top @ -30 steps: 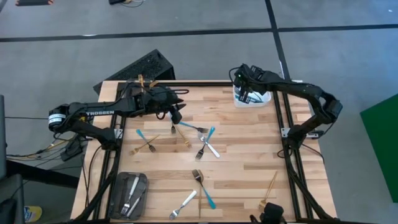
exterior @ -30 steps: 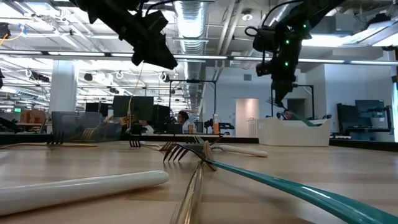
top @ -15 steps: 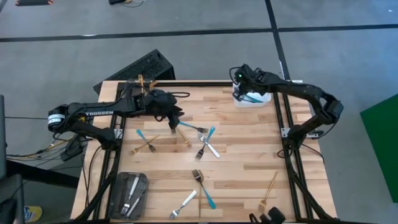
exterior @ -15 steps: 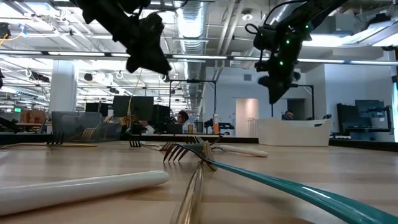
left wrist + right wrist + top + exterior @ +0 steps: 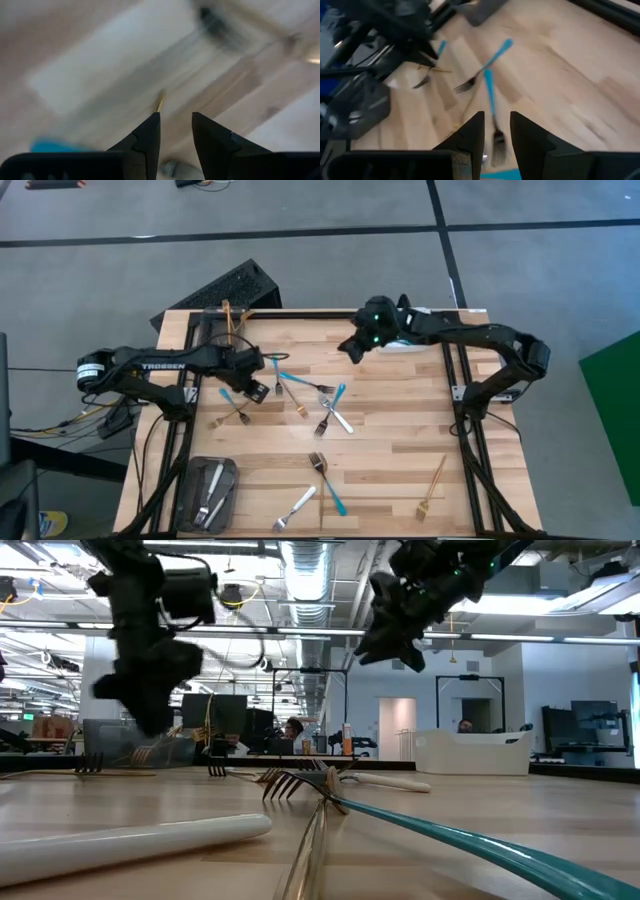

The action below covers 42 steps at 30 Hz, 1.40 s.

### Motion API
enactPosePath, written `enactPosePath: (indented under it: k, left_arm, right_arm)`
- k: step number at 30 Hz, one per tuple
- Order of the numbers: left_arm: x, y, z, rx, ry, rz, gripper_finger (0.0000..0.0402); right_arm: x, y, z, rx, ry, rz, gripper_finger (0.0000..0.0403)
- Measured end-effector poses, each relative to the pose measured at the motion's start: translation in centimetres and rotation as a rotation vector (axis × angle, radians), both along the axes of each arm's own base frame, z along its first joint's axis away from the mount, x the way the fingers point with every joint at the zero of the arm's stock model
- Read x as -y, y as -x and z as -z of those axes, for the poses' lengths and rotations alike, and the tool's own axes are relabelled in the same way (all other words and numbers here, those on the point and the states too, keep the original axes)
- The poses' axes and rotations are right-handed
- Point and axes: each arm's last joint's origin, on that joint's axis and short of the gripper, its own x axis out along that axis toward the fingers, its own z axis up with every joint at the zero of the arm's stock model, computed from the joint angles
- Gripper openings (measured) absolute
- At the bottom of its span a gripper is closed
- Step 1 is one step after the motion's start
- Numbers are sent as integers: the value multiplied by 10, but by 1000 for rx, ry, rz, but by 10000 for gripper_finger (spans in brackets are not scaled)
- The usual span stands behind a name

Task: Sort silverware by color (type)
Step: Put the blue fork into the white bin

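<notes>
Silverware lies scattered on the wooden table: a blue-handled fork (image 5: 300,383), a short blue piece (image 5: 229,395), a gold fork (image 5: 236,417), crossed forks (image 5: 334,416), more pieces near the front (image 5: 322,480) and a gold fork (image 5: 432,486) at the right. My left gripper (image 5: 256,390) points down, open, above the table beside the short blue piece; a gold tip (image 5: 160,102) shows beyond its fingers. My right gripper (image 5: 348,347) hangs open over the far middle, facing the blue-handled fork (image 5: 490,90).
A dark tray (image 5: 208,490) with silver pieces sits at the near left. A black tray (image 5: 236,285) stands at the far left corner, with gold pieces in it. The white bin (image 5: 470,753) stands at the far right.
My left gripper has dropped toward the table and come toward the near edge, tipping over until it points down. My right gripper has swung away from above the white bin toward the table's middle, rolling and tipping up from pointing down.
</notes>
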Motion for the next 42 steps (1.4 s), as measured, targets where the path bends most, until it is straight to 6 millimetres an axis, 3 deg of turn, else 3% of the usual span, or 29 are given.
enactPosePath:
  k: [8, 13, 19, 31, 42]
  left_arm:
    - [14, 9, 11, -102, 93, -247, 98]
    - [37, 7, 11, -134, 131, -260, 98]
    - [61, 6, 11, -135, 62, -341, 98]
    - [69, 16, 29, -165, 62, -580, 98]
    - [66, 23, 56, -75, 80, -623, 99]
  right_arm:
    - [-33, -14, 0, -9, 67, -34, 116]
    - [-36, -15, 0, -15, 77, -29, 116]
    - [-36, -14, 1, -35, 77, -21, 116]
    - [-28, -11, 2, -40, 80, 9, 116]
    - [-29, -12, 2, -39, 80, 6, 116]
